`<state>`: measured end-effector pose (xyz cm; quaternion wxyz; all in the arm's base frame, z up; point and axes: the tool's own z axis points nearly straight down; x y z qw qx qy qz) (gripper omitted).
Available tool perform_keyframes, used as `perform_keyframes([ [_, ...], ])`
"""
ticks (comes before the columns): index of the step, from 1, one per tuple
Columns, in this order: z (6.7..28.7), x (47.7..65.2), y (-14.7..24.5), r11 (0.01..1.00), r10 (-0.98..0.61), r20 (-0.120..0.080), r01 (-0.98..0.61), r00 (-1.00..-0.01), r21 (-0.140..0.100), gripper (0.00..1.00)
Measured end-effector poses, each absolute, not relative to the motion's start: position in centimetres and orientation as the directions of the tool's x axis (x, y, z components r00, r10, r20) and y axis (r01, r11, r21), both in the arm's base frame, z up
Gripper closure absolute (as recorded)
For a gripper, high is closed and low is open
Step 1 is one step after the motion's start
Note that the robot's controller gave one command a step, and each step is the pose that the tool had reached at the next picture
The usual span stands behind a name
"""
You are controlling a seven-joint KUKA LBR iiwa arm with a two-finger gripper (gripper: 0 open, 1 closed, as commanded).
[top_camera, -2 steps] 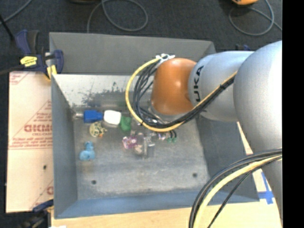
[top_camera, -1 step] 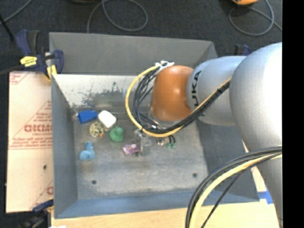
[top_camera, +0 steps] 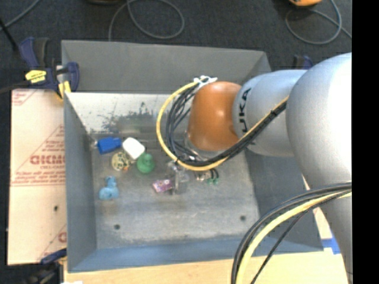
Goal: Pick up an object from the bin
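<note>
One bin (top_camera: 80,218) — six small things (top_camera: 145,163)

Gripper (top_camera: 177,181): we saw it low near the middle of the grey metal bin (top_camera: 77,176).
Nearest: small purple block (top_camera: 161,186), just beside it.
Further off: we noted a round green ball (top_camera: 145,163).

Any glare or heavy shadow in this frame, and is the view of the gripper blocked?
Camera view: the white arm is brightest, with a soft sheen on its orange cover; the bin's left wall lies in shade, while its floor is evenly lit; the cover and cables hide most of the gripper, next to a small purple thing.
</note>
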<state>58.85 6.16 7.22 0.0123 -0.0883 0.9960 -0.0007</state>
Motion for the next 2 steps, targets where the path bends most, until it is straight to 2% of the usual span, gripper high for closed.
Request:
perform_keyframes([
  [1,7.5,59.5,6.5,0.983,-0.184,-0.028,-0.184,-0.982,-0.005,1.00],
  [2,22.4,60.4,6.9,0.986,-0.169,-0.032,-0.169,-0.985,-0.005,1.00],
])
